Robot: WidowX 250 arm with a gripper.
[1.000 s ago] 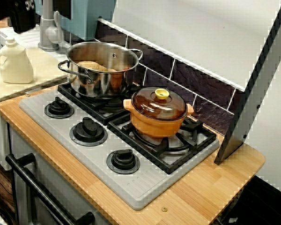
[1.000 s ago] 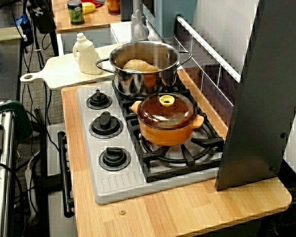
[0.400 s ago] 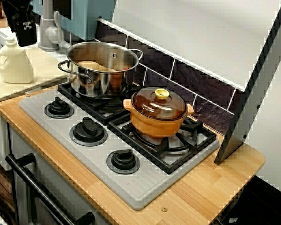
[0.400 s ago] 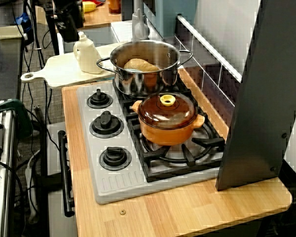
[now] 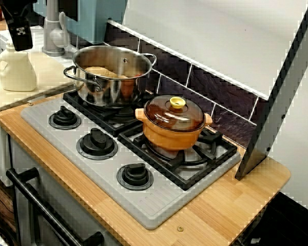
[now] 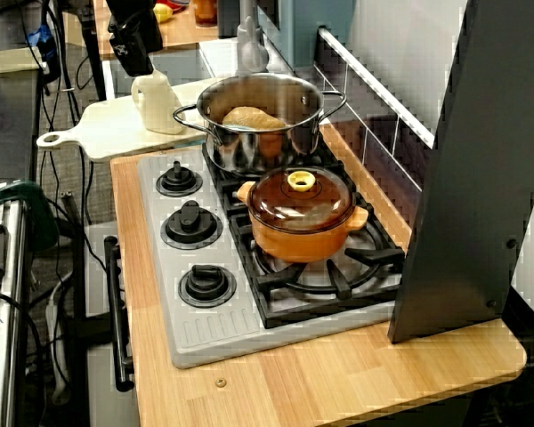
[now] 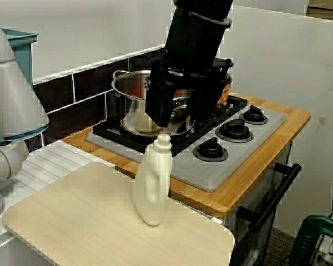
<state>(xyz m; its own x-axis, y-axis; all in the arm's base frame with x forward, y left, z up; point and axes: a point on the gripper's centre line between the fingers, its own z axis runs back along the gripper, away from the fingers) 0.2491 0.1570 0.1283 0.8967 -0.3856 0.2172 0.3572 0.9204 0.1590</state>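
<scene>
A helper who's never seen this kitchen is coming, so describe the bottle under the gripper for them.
Find the grey stove on the wooden counter; past its steel pot end lies a pale cutting board. On it stands the cream bottle, alone, jug-shaped with a side handle, just under the black gripper.

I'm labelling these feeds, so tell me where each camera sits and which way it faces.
Front view: before the knobs, facing the tiled wall; black gripper at top left above the cream plastic bottle.
End view: high beyond the stove's bare end, looking along it; gripper at top.
Board view: low beside the pale wooden cutting board, facing the stove; open gripper fills the middle.
All share bottle and shiny steel pot.
</scene>
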